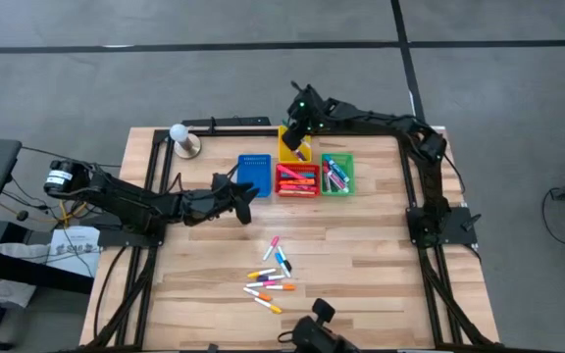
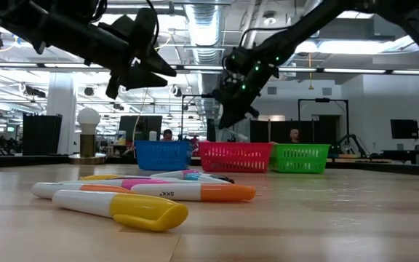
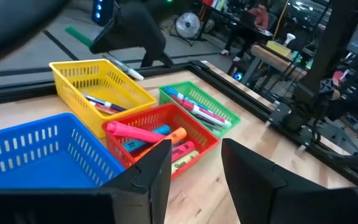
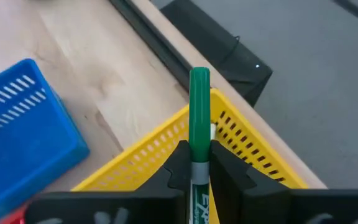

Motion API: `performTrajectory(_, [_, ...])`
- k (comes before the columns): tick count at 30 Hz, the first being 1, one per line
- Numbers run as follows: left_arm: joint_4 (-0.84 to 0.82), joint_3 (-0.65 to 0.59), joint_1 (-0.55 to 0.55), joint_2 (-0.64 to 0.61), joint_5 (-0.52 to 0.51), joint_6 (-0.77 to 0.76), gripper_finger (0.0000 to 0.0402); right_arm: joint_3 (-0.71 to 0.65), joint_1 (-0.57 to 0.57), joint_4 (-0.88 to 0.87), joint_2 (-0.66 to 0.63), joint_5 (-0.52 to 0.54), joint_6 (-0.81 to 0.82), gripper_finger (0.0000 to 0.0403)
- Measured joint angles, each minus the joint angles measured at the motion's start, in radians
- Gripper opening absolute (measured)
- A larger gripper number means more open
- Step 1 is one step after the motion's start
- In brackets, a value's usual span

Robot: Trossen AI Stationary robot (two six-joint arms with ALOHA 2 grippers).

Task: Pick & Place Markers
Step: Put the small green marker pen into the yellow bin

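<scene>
Loose markers (image 1: 272,274) lie scattered by the tabletop's (image 1: 381,255) near edge. Mid-table, left gripper (image 1: 244,201) hovers, fingers parted, empty. At the far edge, right gripper (image 4: 194,163) pinches a green marker (image 4: 199,118) over the yellow bin (image 1: 293,150). Beyond, a lit workshop.

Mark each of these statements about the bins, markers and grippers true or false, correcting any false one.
1. The right gripper is shut on a green marker above the yellow bin. True.
2. The left gripper holds a pink marker. False: its fingers stand apart with nothing between them, near the blue bin.
3. The red bin sits between the blue bin and the green bin. True.
4. No markers are left on the table. False: a loose cluster of markers still lies on the bare wood at the near side of the table.
5. The blue bin is packed with markers. False: no markers show in it in the left wrist view.
</scene>
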Motion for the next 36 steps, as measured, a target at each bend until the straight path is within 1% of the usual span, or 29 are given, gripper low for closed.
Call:
performTrajectory(5, [0.001,0.000,0.003,0.000,0.000,0.000,0.0140,0.000,-0.002,-0.031,0.020,-0.004,0.009,0.0046])
performTrajectory(15, [0.001,0.000,0.003,0.000,0.000,0.001,0.0140,0.001,0.012,-0.050,0.013,-0.010,0.047,0.0042])
performTrajectory(21, [0.001,0.000,0.003,0.000,0.000,0.001,0.0140,0.001,0.035,-0.042,0.013,-0.013,0.121,0.0050])
performTrajectory(28, [0.001,0.000,0.003,0.000,0.000,0.000,0.0140,0.001,0.055,-0.042,0.013,-0.002,0.120,0.0051])
performTrajectory(32, [0.001,0.000,-0.007,0.000,0.000,-0.051,0.0140,0.001,0.054,-0.044,0.013,-0.001,0.110,0.0051])
performTrajectory(36, [0.001,0.000,-0.028,0.000,0.011,-0.053,0.0140,0.001,0.054,-0.046,0.013,0.001,0.114,0.0054])
